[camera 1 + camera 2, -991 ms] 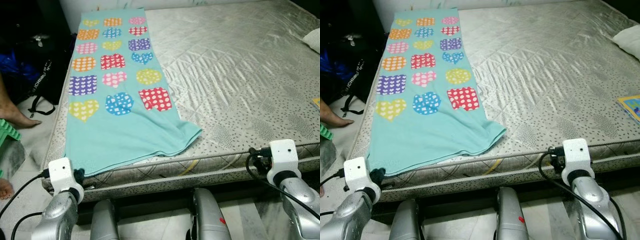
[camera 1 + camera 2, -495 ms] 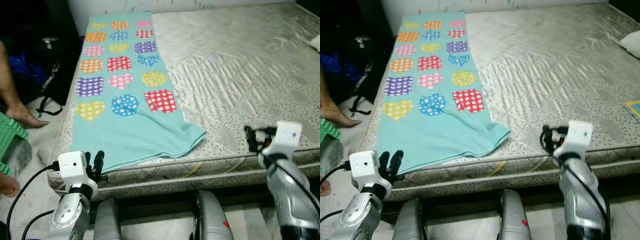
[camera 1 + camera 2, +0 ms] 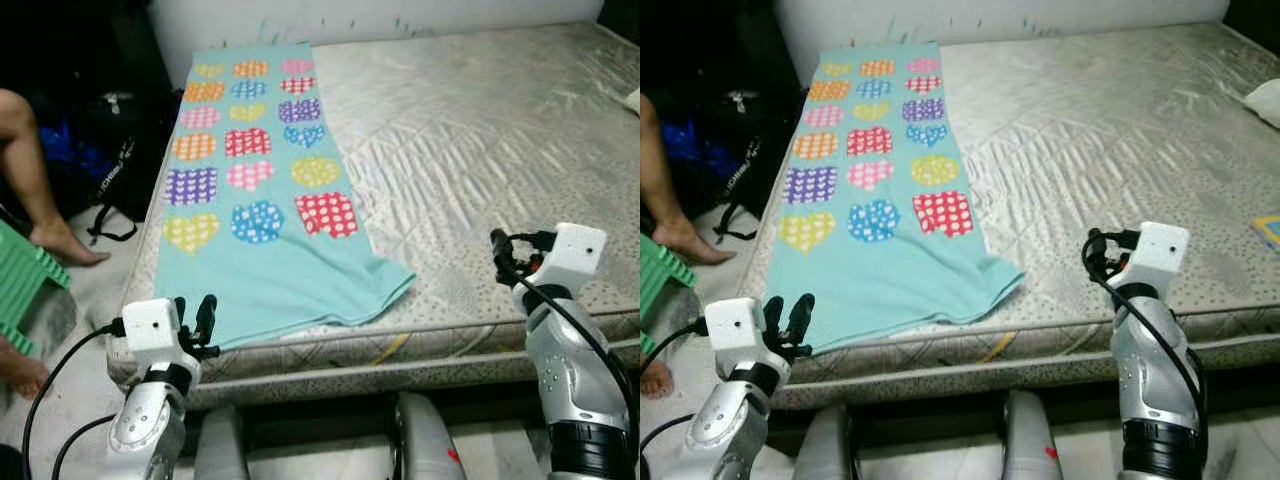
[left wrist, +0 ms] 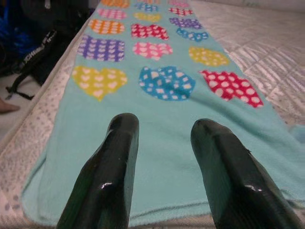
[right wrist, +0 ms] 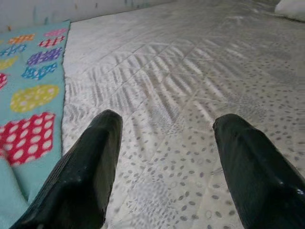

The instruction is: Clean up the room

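A teal towel (image 3: 255, 190) printed with colourful dotted hearts lies flat along the left side of the bare grey mattress (image 3: 470, 150). Its near edge reaches the mattress's front edge and its near right corner is slightly rumpled. My left gripper (image 3: 194, 312) is open, just before the towel's near left corner. In the left wrist view the left gripper (image 4: 164, 123) points along the towel (image 4: 162, 90), with nothing between its fingers. My right gripper (image 3: 503, 255) is open over the mattress's front edge, to the right of the towel. In the right wrist view the right gripper (image 5: 167, 119) hovers above bare mattress (image 5: 190, 71).
A person's leg (image 3: 25, 170) and a green stool (image 3: 25, 285) are on the floor at the left. Behind them lies a black bag (image 3: 110, 135). A white pillow (image 3: 1265, 100) and a colourful flat item (image 3: 1270, 230) sit at the mattress's right edge.
The camera has shifted. Both arms have risen: the left gripper's fingers came up at the towel's near corner, and the right gripper lifted over the mattress's front edge.
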`<state>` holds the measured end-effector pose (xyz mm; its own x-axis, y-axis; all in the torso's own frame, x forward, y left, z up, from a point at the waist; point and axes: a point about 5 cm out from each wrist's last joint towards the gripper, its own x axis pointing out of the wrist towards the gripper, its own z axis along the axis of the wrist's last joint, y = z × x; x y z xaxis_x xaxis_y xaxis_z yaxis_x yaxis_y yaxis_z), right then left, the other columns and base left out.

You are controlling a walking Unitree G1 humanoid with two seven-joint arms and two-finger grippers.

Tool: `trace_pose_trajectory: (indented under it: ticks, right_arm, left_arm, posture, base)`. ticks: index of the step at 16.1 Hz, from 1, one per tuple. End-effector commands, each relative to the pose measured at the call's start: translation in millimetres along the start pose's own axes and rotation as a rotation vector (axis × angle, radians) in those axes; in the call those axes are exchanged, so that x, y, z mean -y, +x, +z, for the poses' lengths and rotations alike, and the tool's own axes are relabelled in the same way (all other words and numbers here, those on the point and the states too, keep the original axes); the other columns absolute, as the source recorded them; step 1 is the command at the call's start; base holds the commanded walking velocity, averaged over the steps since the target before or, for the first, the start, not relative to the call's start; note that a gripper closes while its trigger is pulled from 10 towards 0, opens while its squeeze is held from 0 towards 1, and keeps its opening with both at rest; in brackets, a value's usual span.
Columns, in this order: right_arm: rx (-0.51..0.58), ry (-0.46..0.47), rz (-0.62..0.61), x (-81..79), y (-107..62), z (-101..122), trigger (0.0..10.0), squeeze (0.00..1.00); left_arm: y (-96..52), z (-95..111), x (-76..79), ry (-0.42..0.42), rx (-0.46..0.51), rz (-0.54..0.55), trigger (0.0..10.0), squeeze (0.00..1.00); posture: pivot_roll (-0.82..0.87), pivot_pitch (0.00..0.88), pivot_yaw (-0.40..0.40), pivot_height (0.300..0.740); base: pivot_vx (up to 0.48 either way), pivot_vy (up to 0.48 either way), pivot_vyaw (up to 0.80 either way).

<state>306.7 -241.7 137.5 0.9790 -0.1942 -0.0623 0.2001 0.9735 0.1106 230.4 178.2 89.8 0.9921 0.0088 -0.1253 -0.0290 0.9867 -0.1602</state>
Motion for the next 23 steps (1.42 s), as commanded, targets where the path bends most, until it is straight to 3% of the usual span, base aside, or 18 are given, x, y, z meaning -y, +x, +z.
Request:
trace_pose_trajectory:
  ticks: [1,5,13,23]
  right_arm:
    - [0.024,0.011,-0.003,-1.9,2.8,5.8,10.0,0.0]
    - [0.083,0.02,-0.003,-5.0,4.1,11.2,10.0,0.0]
    - [0.105,0.02,-0.008,-7.1,10.7,12.1,10.0,0.0]
    - [0.105,0.02,-0.008,-7.1,10.7,12.1,10.0,0.0]
  left_arm:
    - [1.1,0.4,-2.4,0.02,0.003,-0.001,10.0,0.0]
    - [7.3,8.2,-10.9,0.065,0.07,0.05,10.0,0.0]
    - [16.5,7.9,-5.9,0.067,0.091,0.065,10.0,0.0]
    - [16.5,7.9,-5.9,0.067,0.091,0.065,10.0,0.0]
  posture:
    - [-0.08,0.0,0.041,0.637]
    - [-0.08,0.0,0.049,0.665]
    - [-0.08,0.0,0.056,0.74]
    - [-0.08,0.0,0.056,0.74]
  base:
    - [0.0,0.0,0.0]
    - [0.0,0.0,0.0]
    - [0.0,0.0,0.0]
    - [0.0,0.0,0.0]
